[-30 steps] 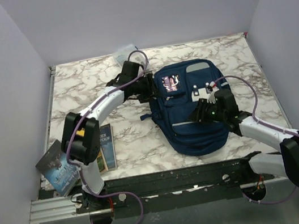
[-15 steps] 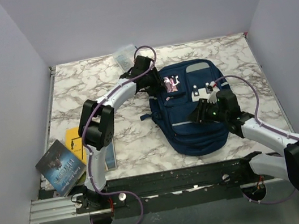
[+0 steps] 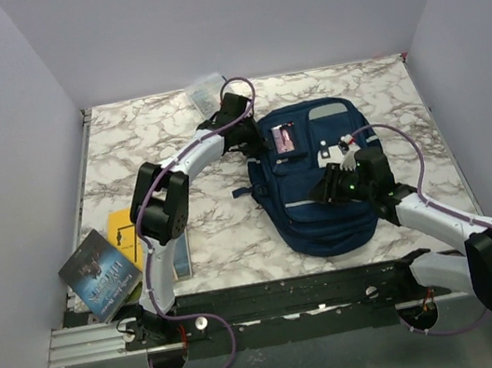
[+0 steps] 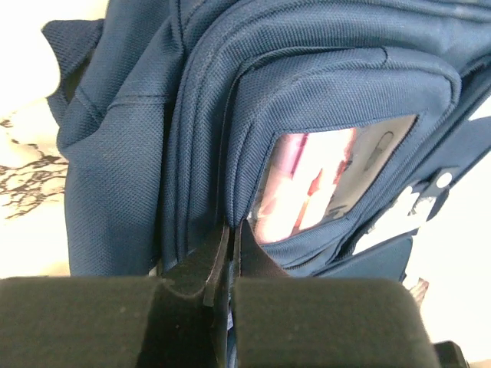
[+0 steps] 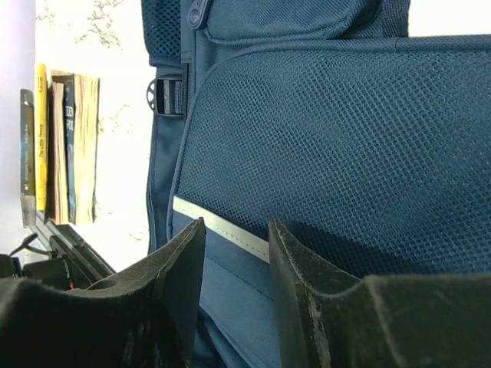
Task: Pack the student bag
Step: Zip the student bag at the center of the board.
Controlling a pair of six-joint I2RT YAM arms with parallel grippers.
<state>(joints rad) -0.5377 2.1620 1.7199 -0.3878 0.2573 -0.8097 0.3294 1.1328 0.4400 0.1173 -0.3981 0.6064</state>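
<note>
Looking down the left claw (image 4: pixel 232 234), I see its fingers clenched tight, tips pressed together against a seam of the student bag (image 4: pixel 322 92). Whether fabric or a zipper pull is caught between them, I cannot tell. Just right of those tips sits the bag's clear window pocket (image 4: pixel 330 184), with pink showing behind it. My right claw (image 5: pixel 234 230) is released, jaws apart with nothing between them, low over the bag's mesh panel (image 5: pixel 345 153). A grey trim line (image 5: pixel 222 226) runs across the gap between the fingers. Well to that claw's left, some books (image 5: pixel 61 146) lie on the marble table (image 3: pixel 127 147). From above, the bag lies flat between both claws. A clear plastic pouch (image 3: pixel 204 87) rests just beyond the left claw.
</note>
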